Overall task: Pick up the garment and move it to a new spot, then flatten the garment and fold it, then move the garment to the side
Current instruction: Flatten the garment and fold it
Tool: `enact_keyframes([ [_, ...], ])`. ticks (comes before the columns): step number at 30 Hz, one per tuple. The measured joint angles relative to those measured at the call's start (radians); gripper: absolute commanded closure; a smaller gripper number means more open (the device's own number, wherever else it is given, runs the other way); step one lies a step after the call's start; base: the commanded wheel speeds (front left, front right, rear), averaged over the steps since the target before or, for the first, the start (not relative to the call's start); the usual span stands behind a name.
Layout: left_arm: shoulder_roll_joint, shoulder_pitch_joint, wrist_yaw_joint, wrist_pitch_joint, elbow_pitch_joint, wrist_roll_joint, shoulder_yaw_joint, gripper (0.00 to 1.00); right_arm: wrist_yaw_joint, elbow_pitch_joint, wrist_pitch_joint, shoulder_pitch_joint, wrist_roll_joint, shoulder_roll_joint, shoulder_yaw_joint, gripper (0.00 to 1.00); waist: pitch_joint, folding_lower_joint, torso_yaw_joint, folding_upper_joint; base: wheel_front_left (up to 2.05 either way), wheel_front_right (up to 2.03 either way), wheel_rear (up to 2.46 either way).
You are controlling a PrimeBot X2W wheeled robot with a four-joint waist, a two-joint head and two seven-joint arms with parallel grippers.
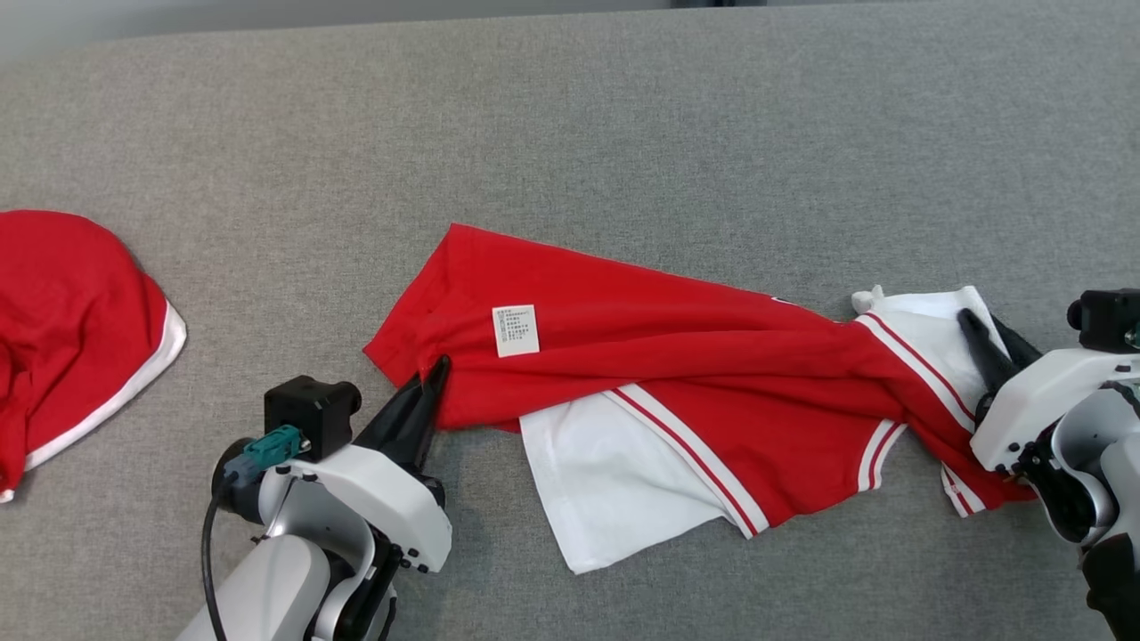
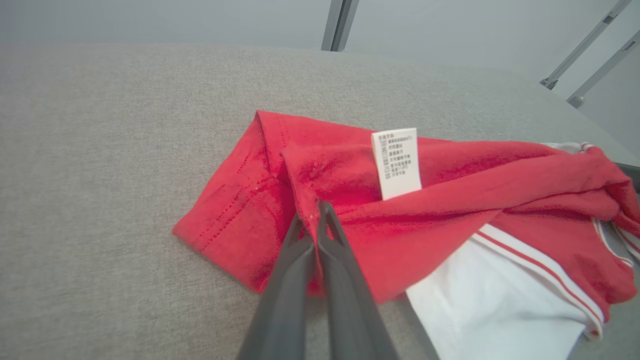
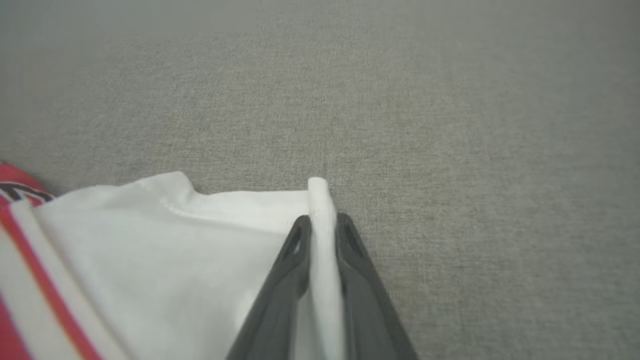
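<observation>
The garment point(image 1: 677, 356) is a red shirt with white panels and red-and-white stripes, lying stretched and twisted across the grey table point(image 1: 570, 116). A white care label point(image 1: 516, 330) shows near its left end. My left gripper point(image 1: 435, 374) is shut on the red hem at that left end; in the left wrist view its fingers point(image 2: 300, 240) pinch a red fold point(image 2: 310, 185). My right gripper point(image 1: 984, 328) sits at the white right end. In the right wrist view its fingers point(image 3: 300, 240) are closing on a white edge of the garment point(image 3: 322, 220) that stands between them.
A second red cloth with a white band point(image 1: 80, 329) lies at the table's left edge. Metal frame bars point(image 2: 340, 22) stand beyond the table's far side in the left wrist view. Bare grey table stretches behind the garment.
</observation>
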Motion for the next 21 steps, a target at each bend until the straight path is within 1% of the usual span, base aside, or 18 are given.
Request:
enact_keyframes([
  [2, 0.005, -0.001, 0.001, -0.008, -0.016, 0.003, 0.003, 1.00, 0.000, 0.007, -0.032, -0.001, 0.024, -0.006, 0.017, 1.00, -0.007, -0.0001, -0.002, 0.0000, 0.00, 0.00, 0.00],
  [4, 0.012, -0.003, 0.006, -0.013, -0.037, 0.003, 0.010, 1.00, 0.000, 0.004, -0.090, -0.006, 0.039, -0.018, 0.013, 1.00, -0.017, -0.0001, -0.005, 0.0000, 0.00, 0.00, 0.00],
  [8, 0.038, -0.033, 0.017, -0.016, -0.095, 0.019, 0.029, 1.00, 0.000, -0.035, -0.216, -0.044, 0.042, -0.048, -0.033, 1.00, -0.045, 0.0000, -0.018, 0.0000, 0.00, 0.00, 0.00],
  [10, 0.057, -0.053, 0.020, -0.015, -0.125, 0.028, 0.041, 1.00, 0.000, -0.071, -0.251, -0.059, 0.033, -0.055, -0.058, 1.00, -0.060, 0.0000, -0.027, 0.0000, 0.00, 0.00, 0.00],
  [13, 0.082, -0.089, 0.026, -0.006, -0.174, 0.031, 0.065, 1.00, 0.000, -0.159, -0.275, -0.087, 0.004, -0.069, -0.103, 1.00, -0.084, 0.0000, -0.043, 0.0000, 0.00, 0.00, 0.00],
  [17, 0.115, -0.145, 0.037, 0.004, -0.229, 0.038, 0.106, 1.00, 0.000, -0.307, -0.284, -0.119, -0.046, -0.081, -0.179, 1.00, -0.113, 0.0000, -0.069, 0.0000, 0.00, 0.00, 0.00],
  [21, 0.149, -0.206, 0.053, 0.012, -0.285, 0.049, 0.150, 1.00, 0.000, -0.466, -0.218, -0.144, -0.090, -0.086, -0.253, 1.00, -0.138, -0.0001, -0.090, 0.0000, 0.00, 0.00, 0.00],
])
